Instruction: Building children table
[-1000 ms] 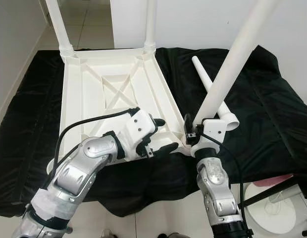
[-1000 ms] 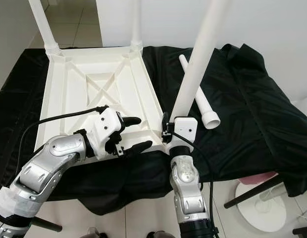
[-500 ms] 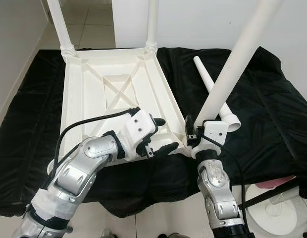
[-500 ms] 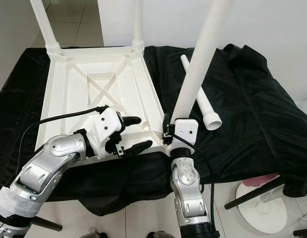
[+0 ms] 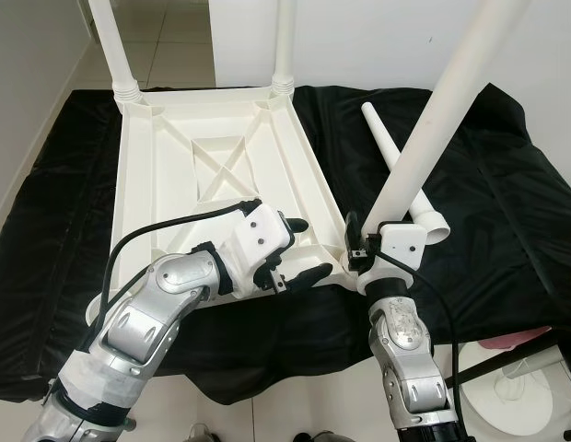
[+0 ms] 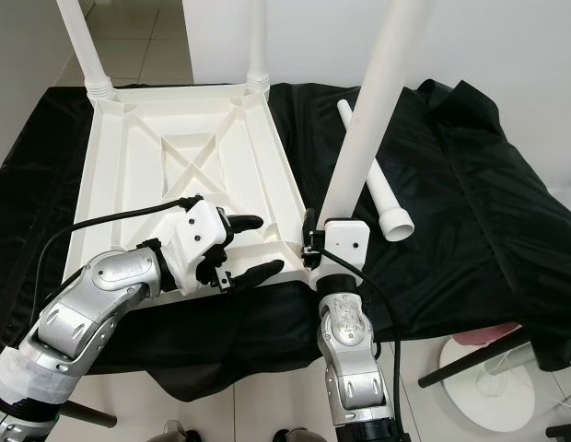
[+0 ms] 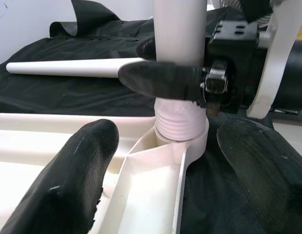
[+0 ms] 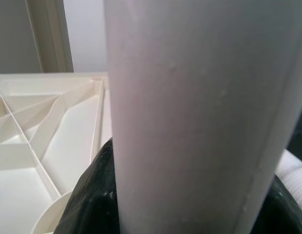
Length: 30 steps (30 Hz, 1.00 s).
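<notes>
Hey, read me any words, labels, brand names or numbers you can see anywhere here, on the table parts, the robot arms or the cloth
None: there is no readable text in these pictures.
The upturned white table top, the leg held by the right gripper, the loose leg and the black cloth are plain.
The left gripper housing bears no legible marking.

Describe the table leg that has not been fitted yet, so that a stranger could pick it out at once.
Start at the upturned white table top lying on the black cloth. On the cloth to its right, just behind the leg held by the right gripper, lies the loose leg. It alone lies flat, a tapered white tube with its wide open end nearest the robot, while the others stand upright in corner sockets.
</notes>
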Available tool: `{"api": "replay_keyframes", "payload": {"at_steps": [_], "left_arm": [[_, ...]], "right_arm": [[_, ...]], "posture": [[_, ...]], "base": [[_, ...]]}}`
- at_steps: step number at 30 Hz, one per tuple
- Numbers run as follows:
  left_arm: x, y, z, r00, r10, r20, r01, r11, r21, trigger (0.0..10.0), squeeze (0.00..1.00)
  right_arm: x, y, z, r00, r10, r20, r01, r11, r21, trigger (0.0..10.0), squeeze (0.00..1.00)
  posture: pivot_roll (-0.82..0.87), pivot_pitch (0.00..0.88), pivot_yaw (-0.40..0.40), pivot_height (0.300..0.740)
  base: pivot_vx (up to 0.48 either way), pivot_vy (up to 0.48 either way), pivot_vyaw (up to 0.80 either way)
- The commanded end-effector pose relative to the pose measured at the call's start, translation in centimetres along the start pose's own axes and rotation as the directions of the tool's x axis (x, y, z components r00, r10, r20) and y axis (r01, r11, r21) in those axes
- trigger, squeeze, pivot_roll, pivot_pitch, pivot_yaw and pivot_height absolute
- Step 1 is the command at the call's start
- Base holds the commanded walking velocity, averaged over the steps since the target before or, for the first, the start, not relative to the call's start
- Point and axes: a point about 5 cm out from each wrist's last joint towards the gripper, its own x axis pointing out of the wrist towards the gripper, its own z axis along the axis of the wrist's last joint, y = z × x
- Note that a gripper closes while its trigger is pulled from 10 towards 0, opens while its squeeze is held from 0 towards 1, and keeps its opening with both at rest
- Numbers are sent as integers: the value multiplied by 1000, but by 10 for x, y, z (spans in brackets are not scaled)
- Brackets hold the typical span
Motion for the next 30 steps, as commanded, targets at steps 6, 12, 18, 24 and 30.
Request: {"api": "replay_keyframes", "payload": {"at_steps": [6,12,18,24,30], "left_arm": [[-1,-1,-2,1000,-6,-3,6,1000,0,10000,0],[-1,-1,-2,1000,-7,-3,7,1000,3,10000,0],[0,0,-2,1000,-7,-3,7,1000,7,10000,0],[-1,0,-2,1000,-9,-3,9,1000,6,10000,0],[-1,2,-1,1000,-9,-6,9,1000,6,10000,0]], "right_arm": [[2,3,22,992,-7,122,5,1000,24,10000,0],[0,1,10,998,-22,54,19,999,45,10000,0],[-1,1,-3,999,-22,-26,24,998,65,10000,0],[2,-4,-9,995,96,-17,-95,995,33,10000,0],[3,-18,-18,977,205,-52,-201,977,66,10000,0]], "posture": [[-8,77,-50,740],[-8,77,-48,740],[-8,76,-46,740],[-10,79,-39,740],[-13,86,-25,740]], "base": [[0,0,0],[0,0,0],[0,0,0],[0,0,0],[0,0,0]]}}
